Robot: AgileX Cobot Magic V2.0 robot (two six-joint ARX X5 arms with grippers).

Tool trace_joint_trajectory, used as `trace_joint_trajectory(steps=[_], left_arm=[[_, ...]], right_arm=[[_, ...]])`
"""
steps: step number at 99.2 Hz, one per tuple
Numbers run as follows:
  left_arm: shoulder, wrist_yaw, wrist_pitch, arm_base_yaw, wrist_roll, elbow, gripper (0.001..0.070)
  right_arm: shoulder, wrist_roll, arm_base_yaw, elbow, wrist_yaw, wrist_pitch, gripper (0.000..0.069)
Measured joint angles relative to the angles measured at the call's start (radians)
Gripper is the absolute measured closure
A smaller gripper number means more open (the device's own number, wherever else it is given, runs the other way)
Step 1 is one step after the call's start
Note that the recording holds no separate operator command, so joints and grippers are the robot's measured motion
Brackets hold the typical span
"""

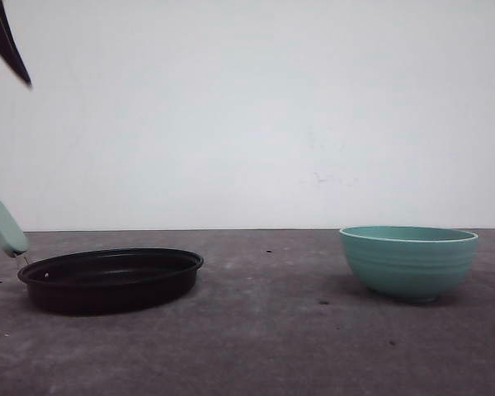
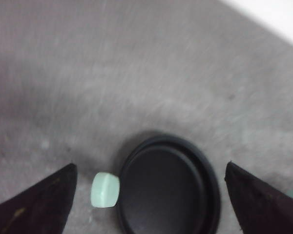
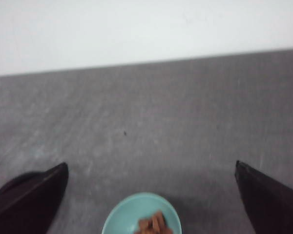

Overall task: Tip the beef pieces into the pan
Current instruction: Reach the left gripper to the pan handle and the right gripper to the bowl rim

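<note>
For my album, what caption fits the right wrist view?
Open right hand above a teal bowl holding beef pieces on the grey table.

teal ribbed bowl point(image 1: 409, 261) upright, tbl's right side; grey tabletop point(image 1: 264, 330); white wall point(image 1: 256, 107) behind

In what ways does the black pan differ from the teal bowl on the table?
The pan is black and shallow; the bowl is teal, deeper and ribbed outside. The pan has a pale green handle; the bowl has none. The pan looks empty in the left wrist view, while the bowl holds the beef pieces. Both are round, upright and rest on the grey table.
</note>
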State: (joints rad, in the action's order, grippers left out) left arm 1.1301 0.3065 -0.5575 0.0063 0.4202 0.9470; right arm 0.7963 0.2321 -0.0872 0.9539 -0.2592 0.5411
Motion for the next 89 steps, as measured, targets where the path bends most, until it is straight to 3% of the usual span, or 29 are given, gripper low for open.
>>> trace_joint_trajectory(steps=[20, 53, 80, 89], left_arm=[[0.172, 0.029, 0.007, 0.000, 0.012, 0.000, 0.0118], [0.345, 0.029, 0.054, -0.012, 0.014, 0.000, 0.0118], [0.443, -0.020, 0.083, -0.027, 0.016, 0.000, 0.0124], [0.468, -0.024, 0.089, -0.030, 0.017, 0.000, 0.0177]], right_arm=[[0.000, 0.000, 0.000, 0.000, 0.000, 0.070, 0.0008], [0.000, 0.000, 0.000, 0.000, 0.000, 0.138, 0.0008], [0.000, 0.000, 0.000, 0.000, 0.000, 0.190, 0.0008], [0.000, 0.000, 0.000, 0.000, 0.000, 0.211, 0.0008]])
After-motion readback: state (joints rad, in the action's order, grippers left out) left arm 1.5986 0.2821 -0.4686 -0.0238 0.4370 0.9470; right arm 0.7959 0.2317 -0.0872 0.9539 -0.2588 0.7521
